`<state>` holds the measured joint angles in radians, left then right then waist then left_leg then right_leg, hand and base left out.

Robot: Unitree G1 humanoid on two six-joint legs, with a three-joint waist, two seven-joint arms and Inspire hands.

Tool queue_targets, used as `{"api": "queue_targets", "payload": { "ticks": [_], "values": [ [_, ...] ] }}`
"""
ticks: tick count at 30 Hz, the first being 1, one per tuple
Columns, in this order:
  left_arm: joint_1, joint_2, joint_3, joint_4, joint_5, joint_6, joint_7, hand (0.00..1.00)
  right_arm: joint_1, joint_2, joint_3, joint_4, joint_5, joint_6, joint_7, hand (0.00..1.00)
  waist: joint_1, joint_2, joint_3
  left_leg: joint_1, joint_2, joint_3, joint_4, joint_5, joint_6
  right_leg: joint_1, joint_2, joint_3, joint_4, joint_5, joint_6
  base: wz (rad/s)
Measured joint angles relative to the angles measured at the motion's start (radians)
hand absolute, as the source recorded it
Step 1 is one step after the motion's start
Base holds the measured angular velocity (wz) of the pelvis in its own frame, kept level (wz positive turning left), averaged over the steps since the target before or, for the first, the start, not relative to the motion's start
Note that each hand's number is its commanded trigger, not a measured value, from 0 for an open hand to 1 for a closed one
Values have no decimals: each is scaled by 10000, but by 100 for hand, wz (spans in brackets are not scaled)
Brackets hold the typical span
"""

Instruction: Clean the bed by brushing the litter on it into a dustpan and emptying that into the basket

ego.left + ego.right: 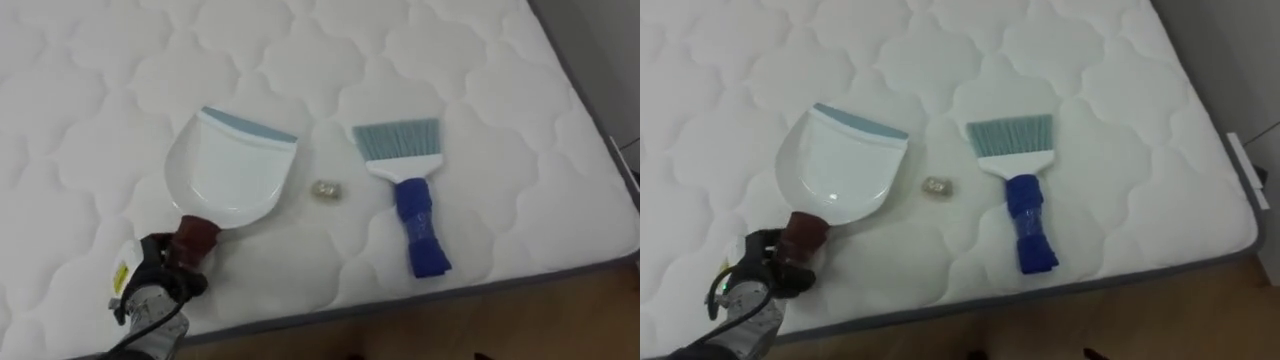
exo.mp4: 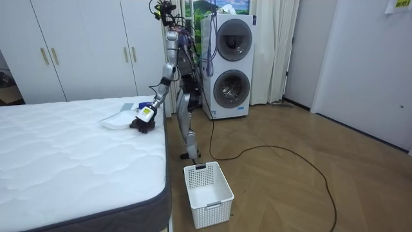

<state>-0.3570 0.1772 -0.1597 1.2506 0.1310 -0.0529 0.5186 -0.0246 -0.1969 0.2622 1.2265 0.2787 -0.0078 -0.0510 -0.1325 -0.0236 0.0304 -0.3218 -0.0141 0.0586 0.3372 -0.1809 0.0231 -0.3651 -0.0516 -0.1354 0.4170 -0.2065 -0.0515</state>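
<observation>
White plastic dustpan (image 1: 232,170), seemingly light and stiff, lies near-left on the mattress (image 1: 480,60), the left hand (image 1: 150,262) closing round its dark red handle (image 1: 197,237); a crumpled scrap (image 1: 326,190) sits between it and the brush (image 1: 400,145), probably best taken by its blue wrapped handle (image 1: 420,230).

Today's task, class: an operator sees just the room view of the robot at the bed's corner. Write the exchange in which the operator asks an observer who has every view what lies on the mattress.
Operator: I see the left hand at the dustpan. What is there to sweep?
Observer: A small crumpled scrap lies on the mattress, just to the robot's right of the dustpan.
Operator: And the brush?
Observer: The brush lies flat beyond the scrap, further to the robot's right, with nothing touching it. Its blue handle points towards the bed's edge.
</observation>
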Motion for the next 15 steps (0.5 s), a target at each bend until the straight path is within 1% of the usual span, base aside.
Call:
{"api": "queue_targets", "payload": {
  "ticks": [3, 5, 7, 10, 15],
  "values": [
    [3, 33, -10, 139, -37, 166, -9, 100, 154, 3, 15, -72, 13, 110, -16, 0, -11, 0, -1, 29, 6, 190, -24, 2, 3, -1, -5, 87, 0, -8, 20, -7],
    [8, -20, -17, 297, -99, 313, -53, 100, 191, 9, 15, -64, 47, 124, -23, 0, -26, 1, -1, 36, 7, 224, -25, 2, 4, -2, -4, 115, -1, -10, 25, -6],
    [27, -162, -13, 551, -116, 493, -151, 100, 231, 39, 12, -111, 50, 162, -54, 0, -12, -1, -1, 27, 15, 234, -28, 2, 4, -8, 15, 127, -18, -10, 25, 0],
    [27, -271, -14, 703, -117, 544, -266, 100, 261, 55, 13, -179, 50, 194, -167, 0, -23, -1, 0, 18, 15, 234, -26, 2, 3, -13, 28, 123, -42, -12, 22, 0],
    [16, -303, 2, 701, -195, 506, -285, 100, 260, 73, 13, -199, 90, 210, -240, 0, -16, -7, 3, 36, 18, 235, -23, 2, 3, -27, 24, 138, -28, -15, 17, 0]
  ]
}}
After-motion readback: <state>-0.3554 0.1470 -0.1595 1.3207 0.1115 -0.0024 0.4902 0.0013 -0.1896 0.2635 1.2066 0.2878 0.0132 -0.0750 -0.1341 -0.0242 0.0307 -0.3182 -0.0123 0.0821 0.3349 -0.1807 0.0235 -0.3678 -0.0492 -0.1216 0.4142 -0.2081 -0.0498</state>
